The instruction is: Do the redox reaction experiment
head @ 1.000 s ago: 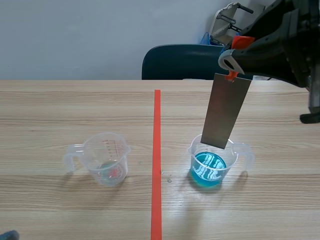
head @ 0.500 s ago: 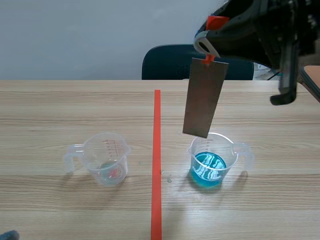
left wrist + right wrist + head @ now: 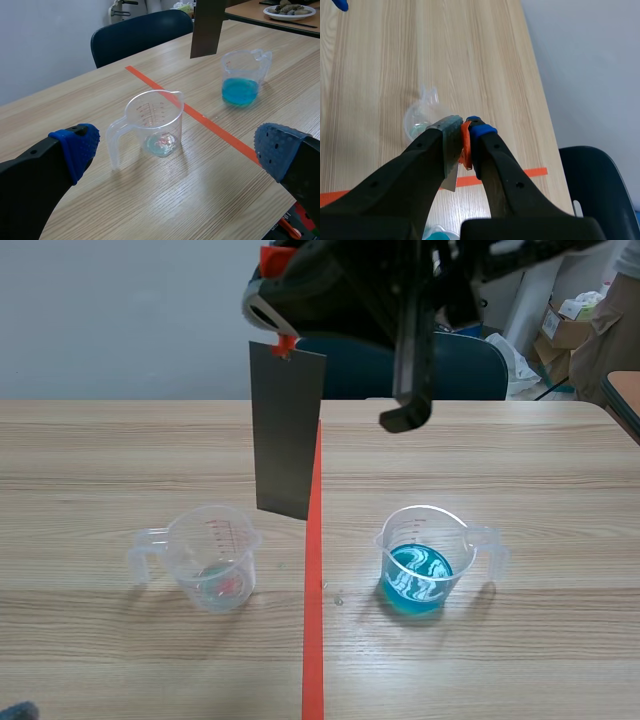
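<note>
1. Clenching its pads on an orange-red tab (image 3: 465, 144), the right gripper (image 3: 464, 131) hangs a flat grey metal plate (image 3: 288, 430) upright above the wooden table (image 3: 520, 460), just beside the orange-red tape line (image 3: 313, 640).
2. The left gripper (image 3: 177, 147) sits low, fingers spread wide and holding nothing.
3. One plate; two clear plastic measuring cups flank the line – a cup of blue liquid (image 3: 425, 565) and a nearly empty cup (image 3: 212, 558).

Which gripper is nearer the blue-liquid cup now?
Right. The right gripper, shut on the metal plate, hangs raised near the tape line; the left gripper sits open beyond the near-empty cup.
</note>
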